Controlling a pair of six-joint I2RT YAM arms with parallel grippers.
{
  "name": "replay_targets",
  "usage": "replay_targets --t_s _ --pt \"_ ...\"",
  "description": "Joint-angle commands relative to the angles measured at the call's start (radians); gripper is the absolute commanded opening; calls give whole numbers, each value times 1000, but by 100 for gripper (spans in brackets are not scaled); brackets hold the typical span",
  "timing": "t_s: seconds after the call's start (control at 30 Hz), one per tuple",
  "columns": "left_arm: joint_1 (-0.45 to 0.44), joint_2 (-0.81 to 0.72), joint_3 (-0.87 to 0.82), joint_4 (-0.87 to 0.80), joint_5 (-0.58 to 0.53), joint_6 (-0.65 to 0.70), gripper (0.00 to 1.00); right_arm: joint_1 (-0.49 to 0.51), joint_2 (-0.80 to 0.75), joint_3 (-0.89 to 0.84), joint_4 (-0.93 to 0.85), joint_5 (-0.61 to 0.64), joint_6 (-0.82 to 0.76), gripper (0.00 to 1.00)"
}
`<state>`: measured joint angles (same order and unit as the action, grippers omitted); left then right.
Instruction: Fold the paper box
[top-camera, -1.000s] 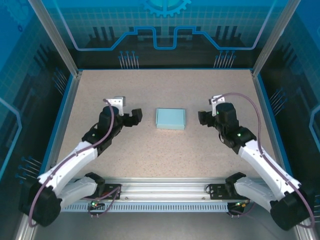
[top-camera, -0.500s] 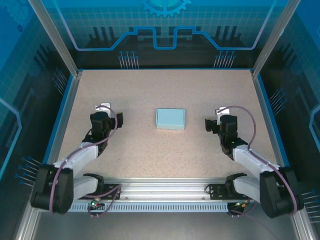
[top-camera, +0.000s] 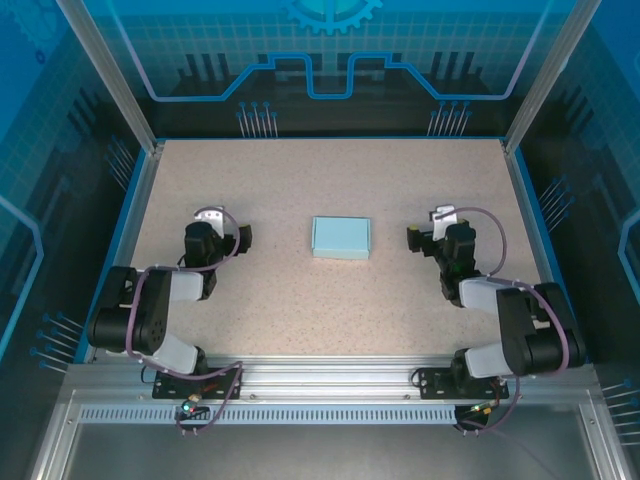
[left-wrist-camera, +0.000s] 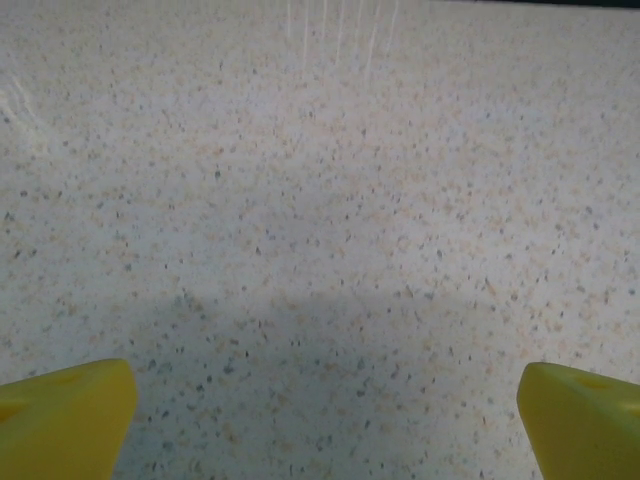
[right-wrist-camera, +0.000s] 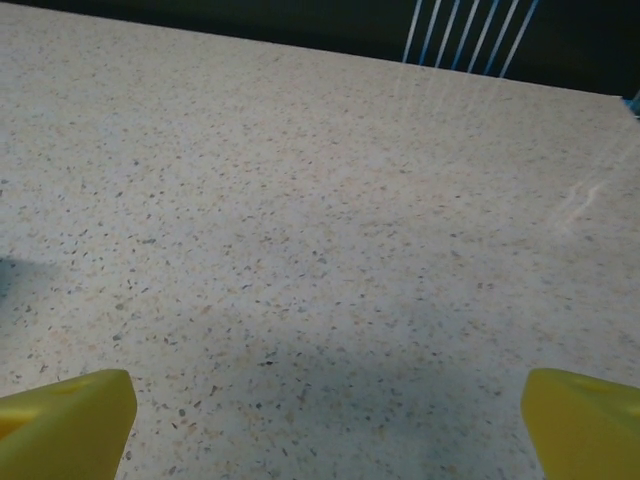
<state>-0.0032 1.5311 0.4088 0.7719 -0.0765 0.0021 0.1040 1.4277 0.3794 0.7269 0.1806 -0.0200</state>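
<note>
The paper box (top-camera: 340, 238) is a pale cyan rectangular block lying alone at the middle of the speckled table (top-camera: 320, 310). My left gripper (top-camera: 241, 238) hovers well to its left, pointing toward the back of the table, and is open. My right gripper (top-camera: 414, 240) stands to the box's right, a short gap away, also open. In the left wrist view the gripper (left-wrist-camera: 327, 420) has its yellow fingertips (left-wrist-camera: 65, 415) spread wide over bare table. The right wrist view has the gripper (right-wrist-camera: 327, 425) the same way, yellow fingertips (right-wrist-camera: 65, 420) far apart with nothing between them.
Blue rails (top-camera: 130, 230) border the table on the left, right and back, with glass panels (top-camera: 330, 60) above. Both arms are folded low over their bases (top-camera: 150, 320) by the metal rail (top-camera: 320, 375) at the near edge.
Both arms have folded back toward their bases. The left gripper has drawn leftward away from the box; the right gripper shifted slightly right. The box has not moved.
</note>
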Motion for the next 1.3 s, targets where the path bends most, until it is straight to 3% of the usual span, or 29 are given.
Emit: replay_targets --t_s 0.0,0.13,1.27 --pt "14 15 -20 124 53 -7 99 -5 77 1 130 -54 -11 100" --pt "14 15 -20 127 54 -7 99 -51 77 52 27 -128 19 100" --pt "9 18 -22 136 47 -2 99 -43 77 53 24 -119 11 100"
